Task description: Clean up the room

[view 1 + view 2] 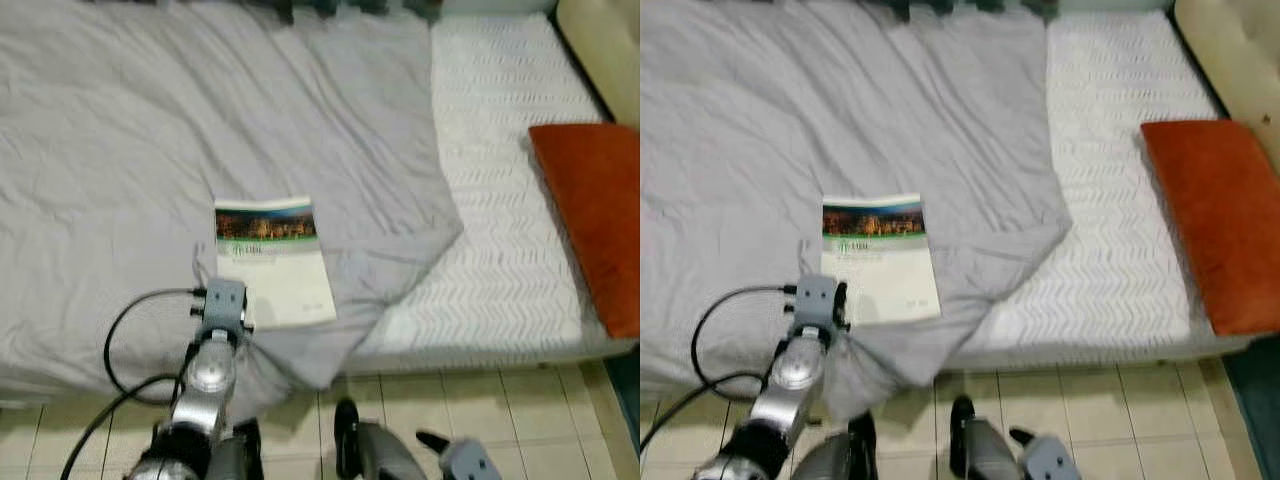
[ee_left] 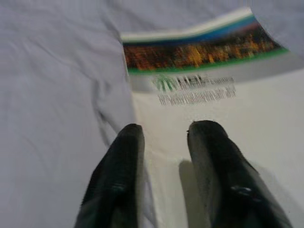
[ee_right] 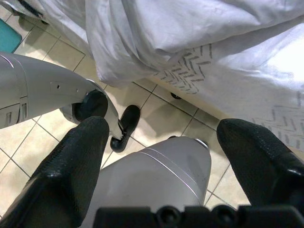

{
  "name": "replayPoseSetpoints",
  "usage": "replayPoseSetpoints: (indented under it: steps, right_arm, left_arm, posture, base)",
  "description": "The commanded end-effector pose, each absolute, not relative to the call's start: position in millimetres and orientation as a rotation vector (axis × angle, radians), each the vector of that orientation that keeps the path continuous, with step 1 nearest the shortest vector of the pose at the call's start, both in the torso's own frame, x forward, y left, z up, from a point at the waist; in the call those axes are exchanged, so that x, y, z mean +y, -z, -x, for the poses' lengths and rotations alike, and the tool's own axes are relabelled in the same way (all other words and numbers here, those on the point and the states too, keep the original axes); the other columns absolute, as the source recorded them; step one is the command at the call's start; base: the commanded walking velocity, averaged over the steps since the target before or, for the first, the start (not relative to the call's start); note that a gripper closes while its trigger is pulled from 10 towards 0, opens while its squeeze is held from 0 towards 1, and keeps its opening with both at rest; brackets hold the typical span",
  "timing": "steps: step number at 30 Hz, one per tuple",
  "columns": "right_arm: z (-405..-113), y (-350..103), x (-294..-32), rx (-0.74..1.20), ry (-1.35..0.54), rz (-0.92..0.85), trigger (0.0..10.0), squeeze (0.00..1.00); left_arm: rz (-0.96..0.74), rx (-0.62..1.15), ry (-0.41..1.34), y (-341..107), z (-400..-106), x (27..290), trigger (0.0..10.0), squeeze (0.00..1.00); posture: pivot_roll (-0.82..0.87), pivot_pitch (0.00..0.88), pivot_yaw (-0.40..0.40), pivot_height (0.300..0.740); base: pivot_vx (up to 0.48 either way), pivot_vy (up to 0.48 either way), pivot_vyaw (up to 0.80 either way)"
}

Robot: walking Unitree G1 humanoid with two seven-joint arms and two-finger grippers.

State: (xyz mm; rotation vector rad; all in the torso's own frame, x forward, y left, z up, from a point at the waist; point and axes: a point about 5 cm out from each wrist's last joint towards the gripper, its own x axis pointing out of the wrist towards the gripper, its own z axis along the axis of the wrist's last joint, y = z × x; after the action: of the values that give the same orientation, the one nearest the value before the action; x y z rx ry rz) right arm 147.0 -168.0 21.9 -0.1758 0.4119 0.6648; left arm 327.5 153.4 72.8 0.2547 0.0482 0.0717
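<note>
A white booklet (image 1: 272, 260) with a dark photo strip across its top lies flat on the grey duvet (image 1: 120, 150), near the bed's front edge. My left gripper (image 2: 166, 133) is open just above the booklet's near left edge. One finger (image 2: 121, 175) hangs over the duvet and the other over the white cover (image 2: 237, 123). From the head, the left wrist (image 1: 222, 305) covers that corner. My right gripper (image 3: 164, 126) hangs low in front of the bed, open and holding nothing, pointing at the tiled floor.
The duvet is folded back, baring a white chevron-patterned sheet (image 1: 510, 200) on the bed's right side. An orange pillow (image 1: 590, 210) lies at the right edge, with a cream headboard (image 1: 600, 35) behind it. Beige floor tiles (image 1: 500, 400) run along the bed's front.
</note>
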Motion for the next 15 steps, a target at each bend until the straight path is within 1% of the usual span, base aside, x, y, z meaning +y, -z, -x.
replayPoseSetpoints:
  steps: [1,4,8,9,10,11,12,15]
  right_arm:
    - [-136.6,-16.1,-173.8,0.464,-0.656,0.184,10.0,0.0]
    - [-138.1,-17.0,-172.1,0.462,-0.66,0.184,10.0,0.0]
    - [-139.4,-18.2,-171.7,0.458,-0.66,0.183,10.0,0.0]
    - [-141.4,-19.9,-170.6,0.442,-0.655,0.187,10.0,0.0]
    - [-142.8,-21.3,-169.6,0.431,-0.651,0.189,10.0,0.0]
    - [-147.8,-22.6,-166.3,0.411,-0.641,0.189,10.0,0.0]
    - [-153.6,-23.8,-162.5,0.395,-0.63,0.176,10.0,0.0]
    - [-175.9,-25.6,-152.5,0.357,-0.575,0.126,10.0,0.0]
  left_arm:
    - [-0.247,0.106,-0.057,-56.9,-315.5,149.1,0.0,0.0]
    - [-0.208,0.12,-0.034,-53.5,-314.1,145.3,0.0,0.0]
    - [-0.205,0.125,-0.011,-54.4,-316.8,141.9,0.0,0.0]
    - [-0.225,0.136,0.022,-55.6,-321.9,138.9,8.7,0.0]
    - [-0.241,0.144,0.044,-56.6,-325.3,137.2,8.7,0.0]
    - [-0.233,0.13,0.068,-63.0,-331.2,137.2,10.0,0.0]
    - [-0.227,0.104,0.077,-70.6,-335.9,138.4,10.0,0.0]
    - [-0.242,0.01,0.107,-91.2,-341.9,139.0,10.0,0.0]
  posture:
    - [-0.2,0.395,-0.092,0.74]
    - [-0.2,0.395,-0.092,0.74]
    - [-0.21,0.4,-0.095,0.74]
    - [-0.2,0.405,-0.095,0.74]
    - [-0.21,0.407,-0.092,0.74]
    - [-0.21,0.412,-0.086,0.74]
    - [-0.2,0.42,-0.071,0.74]
    - [-0.18,0.428,-0.063,0.74]
  base:
    - [0.0,0.0,0.0]
    - [0.0,0.0,0.0]
    - [0.0,0.0,0.0]
    - [0.0,0.0,0.0]
    - [0.0,0.0,0.0]
    - [0.0,0.0,0.0]
    - [0.0,0.0,0.0]
    - [0.0,0.0,0.0]
